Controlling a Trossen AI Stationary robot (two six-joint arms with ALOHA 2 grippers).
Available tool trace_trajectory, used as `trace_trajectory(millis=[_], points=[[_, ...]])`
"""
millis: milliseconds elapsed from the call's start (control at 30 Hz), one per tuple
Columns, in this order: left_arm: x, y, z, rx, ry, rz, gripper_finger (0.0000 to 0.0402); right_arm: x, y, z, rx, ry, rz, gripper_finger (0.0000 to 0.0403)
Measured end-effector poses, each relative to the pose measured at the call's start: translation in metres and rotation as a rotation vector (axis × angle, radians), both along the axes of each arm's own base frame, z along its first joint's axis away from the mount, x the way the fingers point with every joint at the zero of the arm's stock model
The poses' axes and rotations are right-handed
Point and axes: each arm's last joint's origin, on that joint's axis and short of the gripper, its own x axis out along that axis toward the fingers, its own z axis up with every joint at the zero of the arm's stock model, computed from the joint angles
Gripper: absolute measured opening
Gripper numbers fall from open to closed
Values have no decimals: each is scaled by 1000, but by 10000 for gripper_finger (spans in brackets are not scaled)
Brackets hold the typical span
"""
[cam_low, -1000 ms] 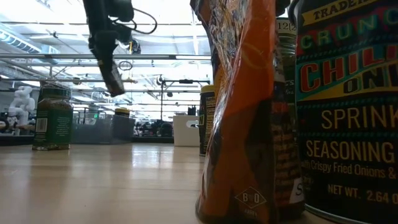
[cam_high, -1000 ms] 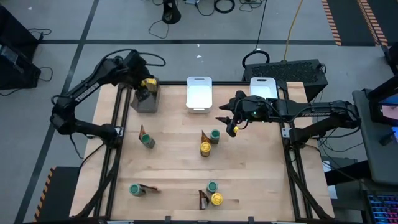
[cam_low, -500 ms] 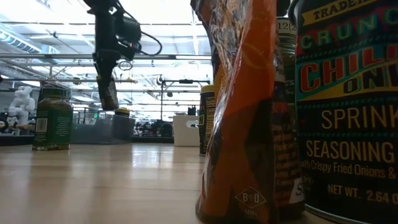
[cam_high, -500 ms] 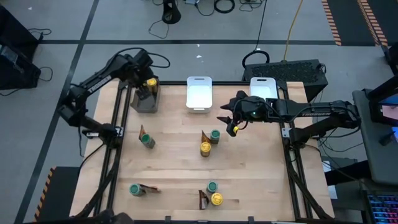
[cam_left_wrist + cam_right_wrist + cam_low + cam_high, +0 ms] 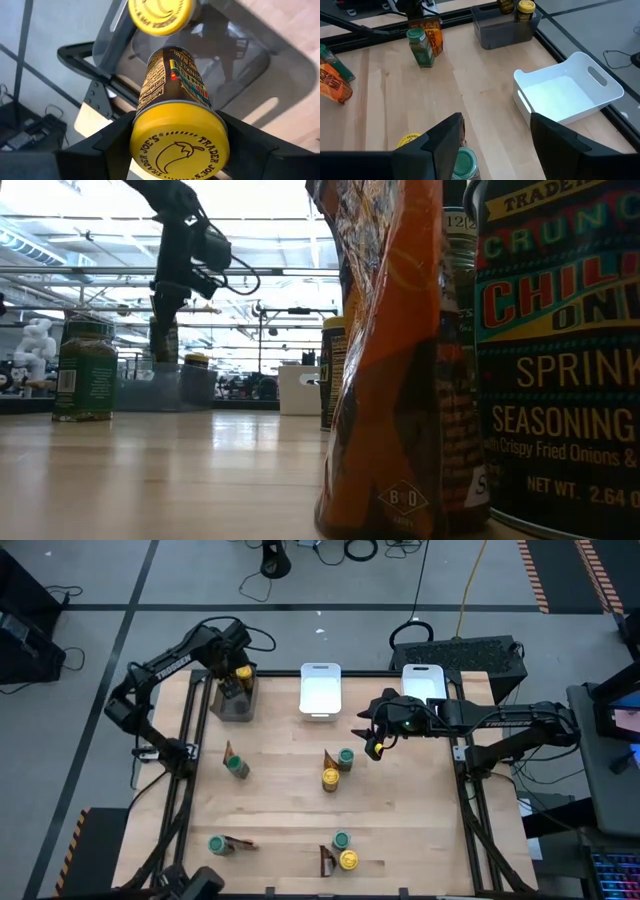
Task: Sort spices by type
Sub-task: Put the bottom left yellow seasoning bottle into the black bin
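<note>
1. The left gripper [image 5: 177, 145] is clamped on a yellow-lidded Trader Joe's jar [image 5: 179, 120], a finger on either side just under the lid; in the high view it hangs over the dark tray [image 5: 219, 710] at the upper left of the table.

2. A second yellow-lidded jar [image 5: 161, 14] already stands in that tray; the held jar is tilted above the tray floor and does not look set down yet.

3. Step in hand, as I judge it: placing a yellow-lid jar with its like in the dark tray.

4. The next move calls for lowering the jar onto the bare tray floor beside its twin, upright, then letting go; the risk is knocking the standing jar.

5. The right gripper [image 5: 495, 132] is spread and empty, hovering right of centre in the high view, above a green-lidded jar [image 5: 464, 162] and near a white tray [image 5: 607, 90].

6. Still unsorted on the table: green-lidded jars, yellow-lidded jars and brown-orange packets [image 5: 228, 751] in small clusters at mid-left, centre, lower left and lower centre; both white trays look bare.
</note>
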Motion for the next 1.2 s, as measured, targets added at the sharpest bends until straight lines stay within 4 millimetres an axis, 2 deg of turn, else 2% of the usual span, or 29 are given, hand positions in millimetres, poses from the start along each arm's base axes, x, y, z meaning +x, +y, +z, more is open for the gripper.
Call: trace_trajectory(millis=[267,433,1000,1200], points=[[-9,30,-15,26,-25,67,256,0,0,0,2,0,3,219],[-14,41,-27,-5,-20,103,256,0,0,0,3,-1,3,219],[-7,57,-58,-94,1,109,256,0,1,0,15,-6,-5,219],[-6,59,-61,-96,3,108,256,0,1,0,32,-11,-12,219]])
